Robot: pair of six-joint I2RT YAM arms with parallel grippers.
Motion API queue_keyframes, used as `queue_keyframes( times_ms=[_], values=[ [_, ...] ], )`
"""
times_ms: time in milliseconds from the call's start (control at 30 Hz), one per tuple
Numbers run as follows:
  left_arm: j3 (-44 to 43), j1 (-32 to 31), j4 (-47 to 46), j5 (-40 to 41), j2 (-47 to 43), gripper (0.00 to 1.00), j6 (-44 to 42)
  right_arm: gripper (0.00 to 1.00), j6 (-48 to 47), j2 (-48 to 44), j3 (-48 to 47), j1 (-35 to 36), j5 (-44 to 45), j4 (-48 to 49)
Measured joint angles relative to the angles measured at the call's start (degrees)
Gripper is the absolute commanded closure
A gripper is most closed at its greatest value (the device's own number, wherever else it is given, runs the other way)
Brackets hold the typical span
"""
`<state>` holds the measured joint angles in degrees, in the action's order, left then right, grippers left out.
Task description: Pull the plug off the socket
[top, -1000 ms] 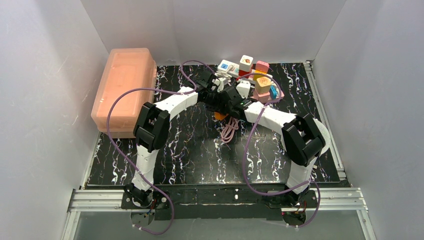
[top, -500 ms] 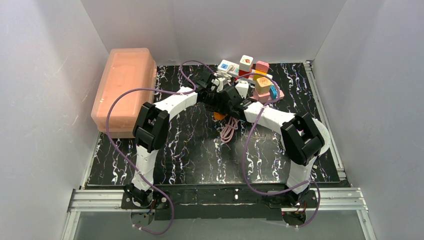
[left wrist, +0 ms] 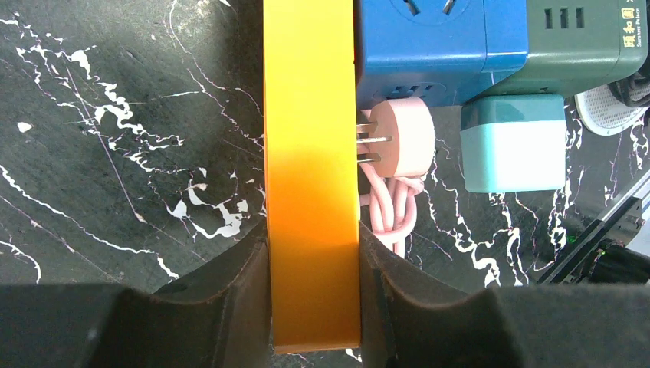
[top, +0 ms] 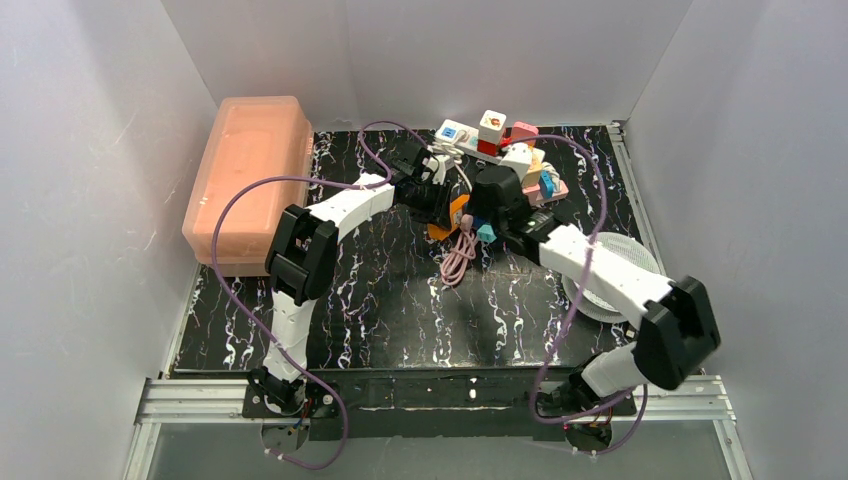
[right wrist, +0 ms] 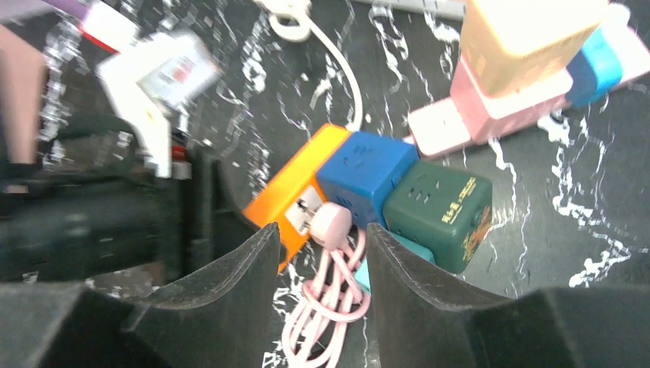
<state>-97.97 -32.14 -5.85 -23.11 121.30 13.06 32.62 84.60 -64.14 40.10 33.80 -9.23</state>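
Note:
The orange socket (left wrist: 310, 169) lies lengthwise between the fingers of my left gripper (left wrist: 313, 239), which is shut on its sides. A round pink plug (left wrist: 398, 138) sits at the socket's right face with its metal prongs bared. Its pink cable (left wrist: 391, 211) is coiled just below it. In the right wrist view the plug (right wrist: 331, 222) and the socket (right wrist: 295, 192) lie just beyond the tips of my right gripper (right wrist: 322, 230), which is open. The cable (right wrist: 326, 299) runs through the gap between its jaws. From above, the socket (top: 456, 212) shows between the left gripper (top: 437, 203) and the right gripper (top: 480, 215).
A blue cube adapter (left wrist: 441, 42), a dark green one (left wrist: 582, 42) and a teal block (left wrist: 512, 146) crowd the socket's right side. A pink strip with a tan adapter (right wrist: 490, 107) lies behind. The long white strip (top: 480, 135) is at the back, a peach bin (top: 250, 175) left, a white mesh disc (top: 612, 272) right.
My right arm has swung its elbow far out to the right, baring the white disc, and its gripper has drawn back a little from the socket. The left arm holds still.

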Motion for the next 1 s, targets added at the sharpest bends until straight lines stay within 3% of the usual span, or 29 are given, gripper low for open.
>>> queue_keyframes(
  times_ms=[100, 133, 167, 200, 267, 333, 367, 433, 500, 533, 567, 600, 633, 867, 900, 967, 1000],
  values=[
    [-0.04, 0.07, 0.13, 0.0, 0.0, 0.9, -0.02, 0.47, -1.55, -5.16, -0.04, -0.02, -1.25, 0.74],
    [-0.09, 0.07, 0.2, 0.02, 0.0, 0.9, 0.0, 0.63, -1.7, -6.05, -0.28, -0.02, -1.7, 0.48],
    [-0.11, 0.09, 0.24, 0.02, 0.0, 0.9, 0.0, 0.98, -1.79, -6.54, -0.7, -0.13, -2.43, 0.07],
    [-0.11, 0.09, 0.26, 0.0, 0.0, 0.9, 0.0, 0.99, -2.03, -6.67, -0.98, -0.28, -3.04, -0.42],
    [-0.11, 0.09, 0.26, 0.0, 0.0, 0.9, 0.0, 0.99, -1.44, -6.86, -0.98, -0.44, -4.92, -1.81],
    [-0.11, 0.09, 0.31, 0.0, -0.02, 0.9, 0.0, 0.39, -1.01, -7.19, -0.96, -1.18, -8.15, -3.8],
    [-0.11, 0.09, 0.33, 0.0, -0.02, 0.9, 0.02, 0.29, -0.24, -7.56, -0.96, -1.95, -10.34, -4.9],
    [-0.11, 0.09, 0.37, 0.0, -0.02, 0.91, 0.02, 0.22, 0.59, -8.57, -0.98, -4.0, -14.47, -7.13],
    [-0.11, 0.09, 0.39, 0.0, -0.02, 0.91, 0.02, 0.19, 0.9, -9.79, -1.01, -6.4, -18.47, -9.18],
    [-0.11, 0.09, 0.39, 0.0, -0.02, 0.91, 0.02, 0.34, 1.18, -10.34, -1.05, -7.43, -19.93, -10.03],
    [-0.11, 0.09, 0.39, 0.0, -0.02, 0.91, 0.02, 0.77, 1.31, -10.78, -1.18, -8.31, -21.2, -10.82],
    [-0.11, 0.09, 0.39, 0.0, -0.02, 0.91, 0.02, 0.94, 1.44, -10.93, -1.42, -8.72, -22.18, -11.47],
    [-0.11, 0.09, 0.39, 0.0, -0.02, 0.91, 0.04, 0.99, 1.16, -10.91, -1.79, -8.85, -23.15, -11.96],
    [-0.11, 0.09, 0.39, 0.0, -0.13, 0.91, 0.39, 0.99, 3.37, -4.85, -4.96, -8.68, -25.53, -12.85],
    [-0.11, 0.09, 0.39, 0.0, -0.13, 0.91, 0.44, 0.91, 3.72, -3.28, -5.27, -8.68, -25.68, -12.72],
    [-0.11, 0.09, 0.39, 0.0, -0.13, 0.91, 0.48, 0.6, 4.68, 0.59, -6.38, -8.5, -25.92, -12.7],
    [-0.11, 0.09, 0.39, 0.0, -0.13, 0.91, 0.5, 0.53, 5.35, 2.47, -6.99, -8.46, -26.03, -12.68]
  ],
)
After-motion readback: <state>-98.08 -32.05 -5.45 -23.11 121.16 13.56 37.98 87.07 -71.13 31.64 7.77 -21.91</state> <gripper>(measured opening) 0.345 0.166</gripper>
